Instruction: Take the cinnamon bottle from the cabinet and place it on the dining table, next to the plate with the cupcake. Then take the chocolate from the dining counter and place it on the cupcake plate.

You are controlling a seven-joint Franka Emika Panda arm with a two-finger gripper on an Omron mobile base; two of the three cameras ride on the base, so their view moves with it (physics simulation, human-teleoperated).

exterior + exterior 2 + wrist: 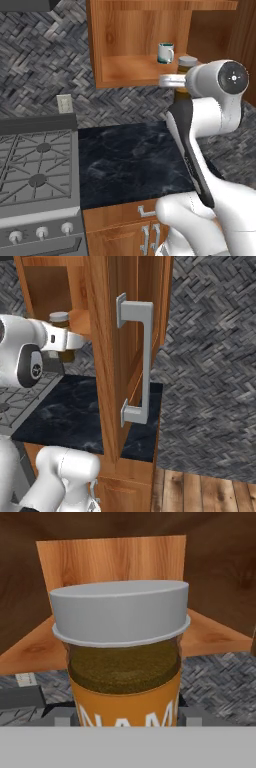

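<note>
Bottle: cinnamon bottle [122, 662] stands upright right in front of the hand, grey lid on top, brown powder under it and an orange label below; it sits at the front edge of the cabinet [135, 45] shelf, or just off it, I cannot tell which
Gripper: gripper [181, 80] is level with the bottle at the shelf edge, and its fingers are closed on the bottle
Arm: reaches up from the base to the lower shelf, wrist turned sideways toward the opening
Neighbours: white and green mug [165, 52] stands further back on the same shelf, apart from the bottle; open cabinet door [127, 356] with its grey handle [140, 361] hangs just beside the arm's path on the right
Below: dark stone counter [125, 160] and the stove [35, 170] lie under the shelf
Stage: by my reading this is the pickup of the bottle, the first half of the job, with the carry to the dining table not yet done
Risk of slip: if the hold is low on the smooth label, the bottle may tilt and drop onto the counter
Risk of bump: a wide swing out could strike the open door or clip the shelf edge
Risk of push: any forward nudge would shove the bottle back toward the mug
</note>
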